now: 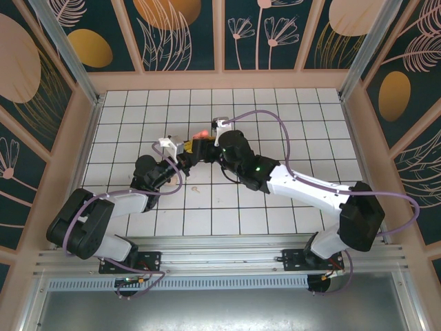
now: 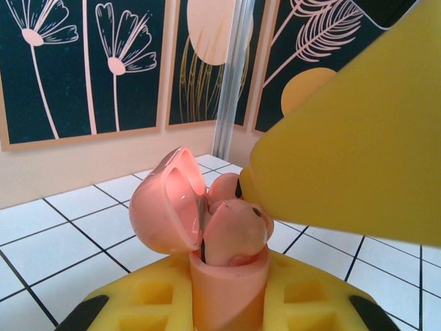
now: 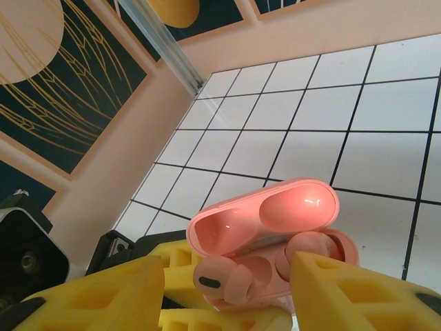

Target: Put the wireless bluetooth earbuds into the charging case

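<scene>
As the earbuds sit now: two pale-pink earbuds are in the case's wells, the near earbud (image 3: pixel 213 279) with its dark oval facing my right wrist camera and the far earbud (image 3: pixel 313 249) beside it.
Seating: both heads stand proud of the rim in the left wrist view. I cannot tell whether either is pressed fully home.
Charging case (image 2: pixel 227 289): salmon-pink, upright, held off the tiles at mid-table where the two arms meet.
Lid (image 3: pixel 269 214): hinged right back, hollow side up, not closed.
Left gripper (image 2: pixel 227 307): clamped on the lower body of the charging case, one yellow finger on each side.
Right gripper (image 3: pixel 229 269): jaws apart and straddling the case mouth, with nothing pinched between them. In the left wrist view one finger lies against, or just beside, the far earbud.
Tiled table (image 3: pixel 386 138): white squares with dark grout. The overhead view shows a small pale speck (image 1: pixel 195 187) on a tile near the left arm, too small for me to name.
Wall panels (image 2: pixel 83 69): dark, with floral prints.
Done, in my judgement: both earbuds I can see are in their wells.
Left, in my judgement: confirm the seating, draw the right gripper clear, and check whether that speck belongs to the task.
</scene>
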